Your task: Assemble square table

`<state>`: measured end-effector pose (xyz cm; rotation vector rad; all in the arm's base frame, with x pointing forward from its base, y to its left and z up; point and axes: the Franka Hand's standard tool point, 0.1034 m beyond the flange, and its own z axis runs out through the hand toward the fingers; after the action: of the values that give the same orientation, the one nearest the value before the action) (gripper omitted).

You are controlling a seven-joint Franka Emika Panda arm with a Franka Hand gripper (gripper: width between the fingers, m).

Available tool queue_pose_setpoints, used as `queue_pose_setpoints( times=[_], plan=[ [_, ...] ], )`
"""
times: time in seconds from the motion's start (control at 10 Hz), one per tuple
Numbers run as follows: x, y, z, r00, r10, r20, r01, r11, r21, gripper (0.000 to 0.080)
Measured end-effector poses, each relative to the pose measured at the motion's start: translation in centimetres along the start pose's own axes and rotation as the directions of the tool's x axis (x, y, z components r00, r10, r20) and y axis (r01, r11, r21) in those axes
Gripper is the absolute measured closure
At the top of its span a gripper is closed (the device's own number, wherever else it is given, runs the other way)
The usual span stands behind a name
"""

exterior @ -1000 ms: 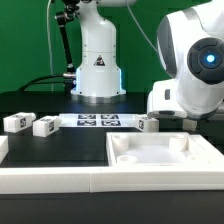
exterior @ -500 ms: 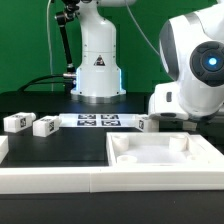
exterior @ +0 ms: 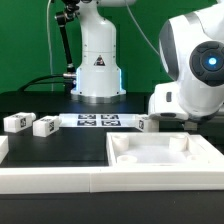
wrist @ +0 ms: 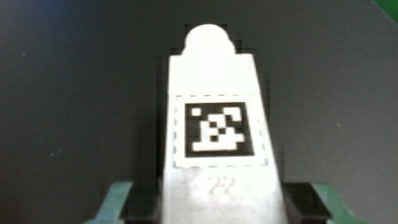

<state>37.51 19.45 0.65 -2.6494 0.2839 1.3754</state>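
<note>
The black work surface [exterior: 60, 145] is bordered nearest the exterior camera by the long white rail [exterior: 50, 180]. The square slab [exterior: 165, 172] lies just behind the rail at the exterior view's right, recessed side up. Just beyond the slab's far rim a leg [wrist: 217, 110] lies flat, tag upward, with the gripper [wrist: 217, 203] straddling it. The fingers [wrist: 121, 200] flank its sides closely and pinch it.

Much of the leg reaches ahead of the fingers, so the hold looks set toward one end. Lifted that way, the leg may tilt or slip out, and a skewed squeeze may roll it against the slab's rim. That rim is close, so room on that side is tight.

Toward the exterior view's left the surface is freer, up to the marker board [exterior: 97, 121], then the inner spare leg [exterior: 44, 125] and the outer spare leg [exterior: 14, 122]. Farther back stand the robot base [exterior: 98, 60] and the green backdrop [exterior: 30, 50].
</note>
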Motion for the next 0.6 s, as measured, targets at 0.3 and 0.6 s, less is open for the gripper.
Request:
queue_pose_setpoints(
  times=[0.3, 0.6],
  plan=[
    [-0.3, 0.7, -1.4, 0.999, -0.044, -0.006, 0.044, 0.999, 0.006, 0.0511],
    [-2.1, 3.4, -6.1, 0.993, -0.114, -0.023, 0.115, 0.993, 0.039, 0.0509]
  ],
)
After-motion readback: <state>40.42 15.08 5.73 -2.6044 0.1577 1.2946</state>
